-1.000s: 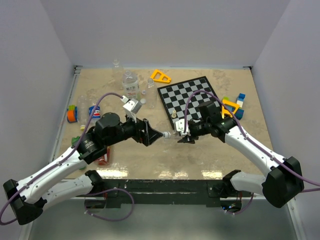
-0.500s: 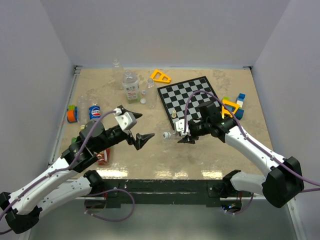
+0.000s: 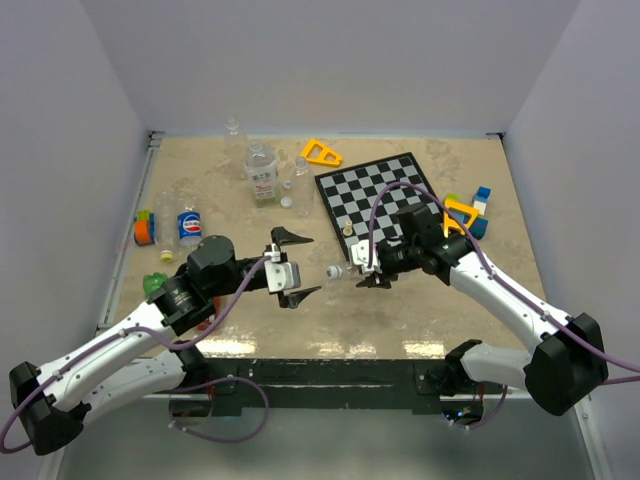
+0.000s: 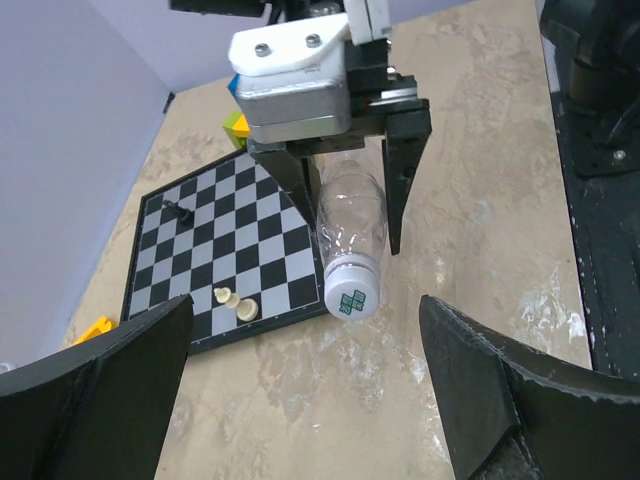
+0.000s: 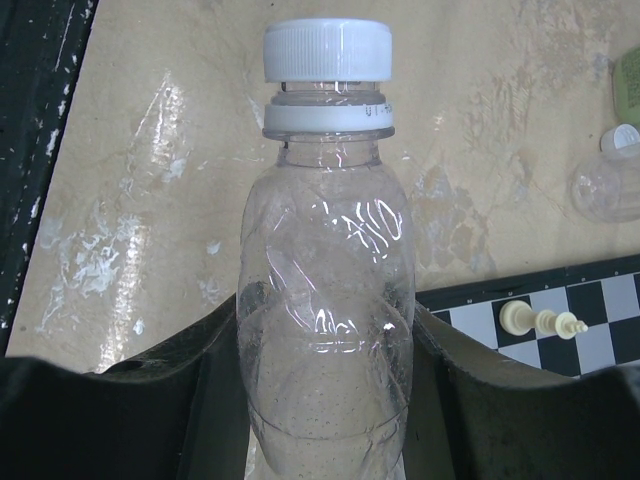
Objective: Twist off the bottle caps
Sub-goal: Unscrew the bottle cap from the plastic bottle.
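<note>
Beige marbled surface: right claw clamps clear bottle sideways, white cap on; left claw spread wide, empty, facing cap.

- Bottle: clear plastic, glossy, with bright glints on its ridged wall.
- Cap: opaque white plastic, finely ribbed side, dull sheen.
- Table: beige marbled top, smooth, slight sheen.
- Chessboard: flat, matt squares.
- Left gripper: fingers of matt black plastic.

The bottle sits between the right fingers, just before the chessboard.
</note>
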Tool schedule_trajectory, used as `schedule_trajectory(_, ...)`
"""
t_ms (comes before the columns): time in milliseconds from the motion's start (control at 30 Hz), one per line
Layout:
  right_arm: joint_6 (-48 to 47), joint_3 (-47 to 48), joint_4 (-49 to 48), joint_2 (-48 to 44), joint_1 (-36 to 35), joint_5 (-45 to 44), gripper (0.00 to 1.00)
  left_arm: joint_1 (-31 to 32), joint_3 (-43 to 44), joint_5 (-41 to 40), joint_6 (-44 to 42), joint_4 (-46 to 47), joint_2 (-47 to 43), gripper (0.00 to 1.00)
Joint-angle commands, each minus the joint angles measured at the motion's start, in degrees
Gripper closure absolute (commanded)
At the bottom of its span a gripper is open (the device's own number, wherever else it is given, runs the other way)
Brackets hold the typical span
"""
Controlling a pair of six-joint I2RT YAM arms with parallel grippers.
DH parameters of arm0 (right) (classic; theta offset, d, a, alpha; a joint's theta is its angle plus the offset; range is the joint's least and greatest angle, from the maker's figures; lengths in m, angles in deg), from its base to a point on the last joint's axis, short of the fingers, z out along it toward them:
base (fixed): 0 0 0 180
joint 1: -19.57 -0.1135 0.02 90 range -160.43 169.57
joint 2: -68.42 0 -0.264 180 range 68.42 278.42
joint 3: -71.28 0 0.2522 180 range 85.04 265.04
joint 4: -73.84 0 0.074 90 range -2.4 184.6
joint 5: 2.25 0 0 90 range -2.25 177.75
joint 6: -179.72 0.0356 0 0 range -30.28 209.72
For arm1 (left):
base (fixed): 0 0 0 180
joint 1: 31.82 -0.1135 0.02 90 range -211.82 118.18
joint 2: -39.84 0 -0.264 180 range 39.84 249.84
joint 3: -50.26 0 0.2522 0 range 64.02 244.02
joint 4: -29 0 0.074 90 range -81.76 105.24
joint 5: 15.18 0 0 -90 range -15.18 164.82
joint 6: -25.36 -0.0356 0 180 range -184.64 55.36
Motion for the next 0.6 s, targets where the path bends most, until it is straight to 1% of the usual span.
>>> schedule_trajectory(0,-1.6,0.5,1.3,0.4,0.1,1.1,0.85,-0.1,0.4,5.8,-6.5,2.4,2.5,0.02)
schedule_trajectory(167,-1.8,0.5,1.5,0.4,0.2,1.2,0.85,0.0,1.3,4.8,-8.5,2.6,5.3,0.02)
schedule_trajectory(433,-2.2,0.6,1.8,0.7,0.1,1.2,0.85,-0.1,-0.1,4.0,-8.4,4.2,4.5,0.02)
schedule_trajectory(567,-2.3,0.7,1.9,0.8,0.2,1.2,0.85,-0.1,-0.1,4.1,-8.4,4.4,4.3,0.0)
